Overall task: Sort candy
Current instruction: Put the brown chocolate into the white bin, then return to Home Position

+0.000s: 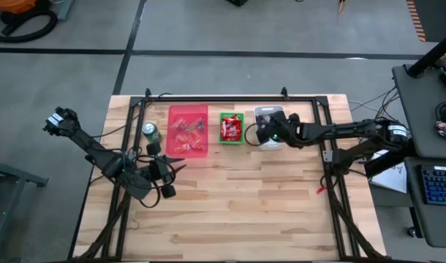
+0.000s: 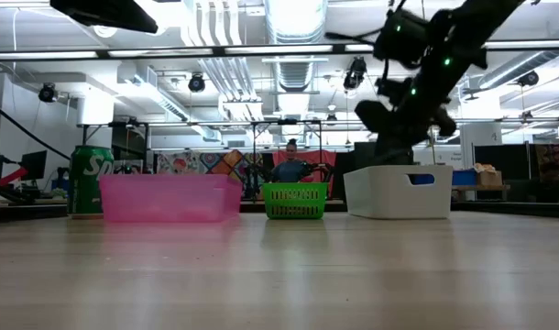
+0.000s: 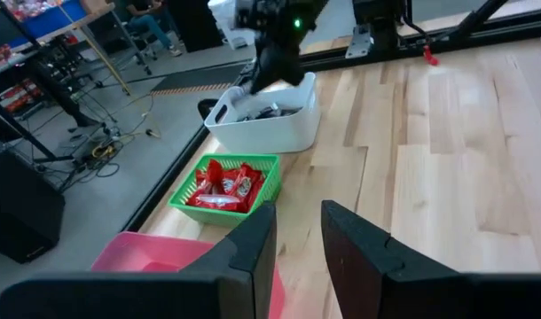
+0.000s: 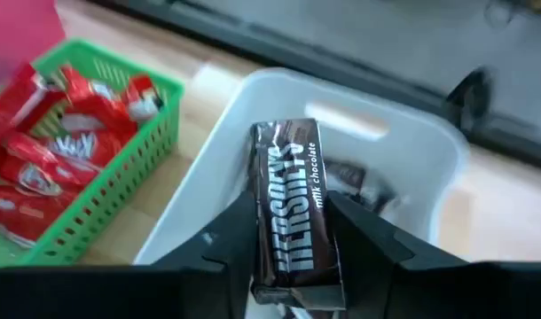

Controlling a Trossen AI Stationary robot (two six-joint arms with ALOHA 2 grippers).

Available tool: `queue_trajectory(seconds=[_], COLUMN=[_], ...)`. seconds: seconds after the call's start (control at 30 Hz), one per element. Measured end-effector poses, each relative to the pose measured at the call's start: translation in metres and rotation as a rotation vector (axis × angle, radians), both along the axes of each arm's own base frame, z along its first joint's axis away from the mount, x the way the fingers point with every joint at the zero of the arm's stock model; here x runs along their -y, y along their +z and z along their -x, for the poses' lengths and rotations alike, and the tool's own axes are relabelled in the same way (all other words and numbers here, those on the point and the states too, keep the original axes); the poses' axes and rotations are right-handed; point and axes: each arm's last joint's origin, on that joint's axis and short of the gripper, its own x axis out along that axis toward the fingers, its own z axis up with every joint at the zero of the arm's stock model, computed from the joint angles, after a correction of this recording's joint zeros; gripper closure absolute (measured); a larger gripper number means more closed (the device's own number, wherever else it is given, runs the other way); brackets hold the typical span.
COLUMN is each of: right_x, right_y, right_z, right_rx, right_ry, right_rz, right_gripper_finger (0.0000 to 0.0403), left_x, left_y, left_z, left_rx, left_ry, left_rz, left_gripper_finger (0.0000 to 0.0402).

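My right gripper (image 4: 293, 252) hangs over the white bin (image 4: 412, 142), shut on a dark Hershey's chocolate bar (image 4: 293, 204). In the low view it (image 2: 399, 137) is just above the bin's rim (image 2: 399, 170). Dark wrapped candy (image 4: 364, 186) lies in the white bin. Red-wrapped candy (image 3: 224, 186) fills the green basket (image 1: 232, 139). Mixed candy (image 1: 188, 131) lies in the pink bin (image 1: 175, 150). My left gripper (image 3: 297, 239) is mostly shut and holds nothing, above the table near the pink bin's near edge (image 1: 176, 168). My right gripper pinches the chocolate bar by its two long edges (image 4: 257, 221) between its two fingers. The fingers slant down from the table's right side and lie along the bar. The bar is lifted clear, label up, its free end (image 4: 284, 133) out over the white bin's inside.
A green drink can (image 1: 150, 134) stands left of the pink bin. The three containers line the far side of the table inside a black frame (image 1: 230, 98). Bare wood (image 1: 252, 204) takes up the middle and near part.
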Motion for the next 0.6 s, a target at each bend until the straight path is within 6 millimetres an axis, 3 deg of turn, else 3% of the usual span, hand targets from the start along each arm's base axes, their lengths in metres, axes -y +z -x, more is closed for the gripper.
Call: queue_trajectory(seconds=[0.17, 0.33, 0.47, 0.6], right_x=[0.015, 0.011, -0.003, -0.019], right_y=[-0.005, 0.001, 0.004, -0.001], right_z=[0.001, -0.003, -0.013, -0.018], right_rx=[0.011, 0.042, 0.057, 0.150], right_ry=[0.000, 0.065, 0.273, 0.488], right_rz=[-0.038, -0.003, 0.083, 0.159], right_gripper_finger=[0.0223, 0.0179, 0.0159, 0.0155], left_x=[0.000, -0.002, -0.004, -0.012], left_y=[-0.001, -0.005, -0.017, -0.037], left_z=[0.000, 0.003, 0.009, 0.022], left_rx=[-0.010, -0.064, -0.148, -0.126], left_ry=[0.002, -0.008, -0.090, -0.134], left_rz=[-0.010, -0.038, -0.018, 0.057], left_gripper_finger=[0.0324, 0.0324, 0.0324, 0.0324])
